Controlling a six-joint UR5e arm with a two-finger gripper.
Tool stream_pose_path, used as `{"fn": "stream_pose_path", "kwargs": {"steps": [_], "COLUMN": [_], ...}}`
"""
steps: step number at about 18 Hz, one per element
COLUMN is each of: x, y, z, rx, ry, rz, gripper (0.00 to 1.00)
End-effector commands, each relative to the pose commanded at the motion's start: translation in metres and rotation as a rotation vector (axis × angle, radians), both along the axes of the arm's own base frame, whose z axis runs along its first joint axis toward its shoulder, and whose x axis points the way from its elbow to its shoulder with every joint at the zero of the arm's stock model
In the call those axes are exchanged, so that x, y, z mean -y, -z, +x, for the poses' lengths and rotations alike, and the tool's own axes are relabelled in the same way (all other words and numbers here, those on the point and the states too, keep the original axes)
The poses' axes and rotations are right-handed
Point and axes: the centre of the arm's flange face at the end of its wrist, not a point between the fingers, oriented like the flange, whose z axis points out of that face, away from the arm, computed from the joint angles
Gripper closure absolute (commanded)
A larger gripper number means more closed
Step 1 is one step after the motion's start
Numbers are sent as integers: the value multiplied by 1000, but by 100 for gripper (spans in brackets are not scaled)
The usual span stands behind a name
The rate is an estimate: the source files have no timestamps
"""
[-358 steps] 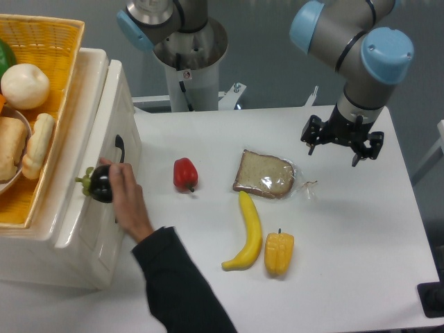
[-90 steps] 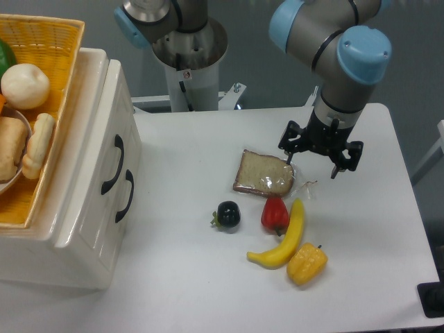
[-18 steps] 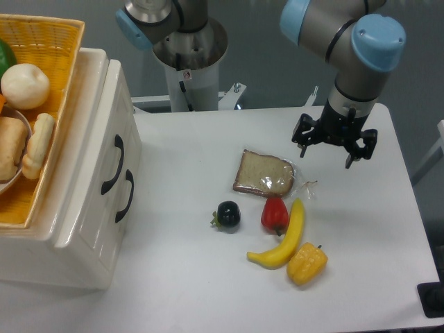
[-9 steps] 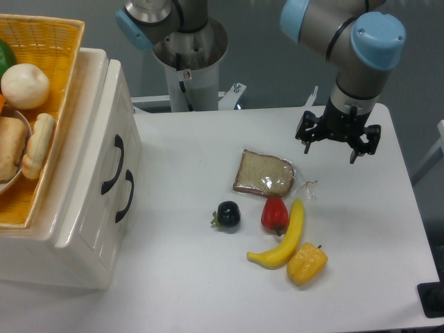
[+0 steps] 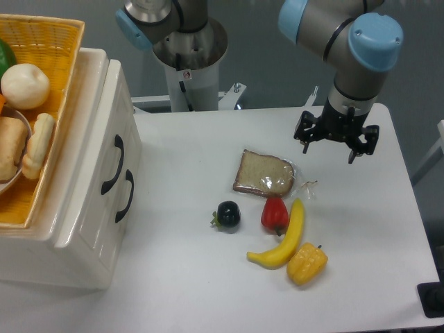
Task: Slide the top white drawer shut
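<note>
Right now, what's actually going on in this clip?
Nothing is being handled. The gripper hangs with jaws open and empty over the table's far right, beyond the bagged bread. The top white drawer looks flush with the cabinet front, far from the arm. A dark eggplant, red pepper, banana and yellow pepper lie loose.

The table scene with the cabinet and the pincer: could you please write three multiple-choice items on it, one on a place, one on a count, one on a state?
1. Where is the pincer?
A. At the cabinet handles
B. Above the table's far right, beyond the bread slice
C. Touching the banana

2. How many black handles show on the cabinet front?
A. One
B. Two
C. Four

3. How is the pincer?
A. Open, empty
B. Shut on the eggplant
C. Shut on a handle

Answers: 1 B, it hangs far from the cabinet; 2 B, one above the other; 3 A, its fingers are spread with nothing between.
</note>
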Motion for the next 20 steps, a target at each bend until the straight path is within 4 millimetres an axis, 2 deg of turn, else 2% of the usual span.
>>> {"fn": "stream_pose_path", "kwargs": {"steps": [5,7,10,12,17,20], "x": [-17,-21,-38,-49,-67,-79], "y": [11,16,21,17,11,7], "z": [18,30,51,69,89,106], "rx": [21,36,55,55,59,121], "ry": [34,-9,-43,-65,-169,-195], "rz": [-14,-19,-18,-17,-15,-20], "gripper": [0,0,0,0,0,0]}}
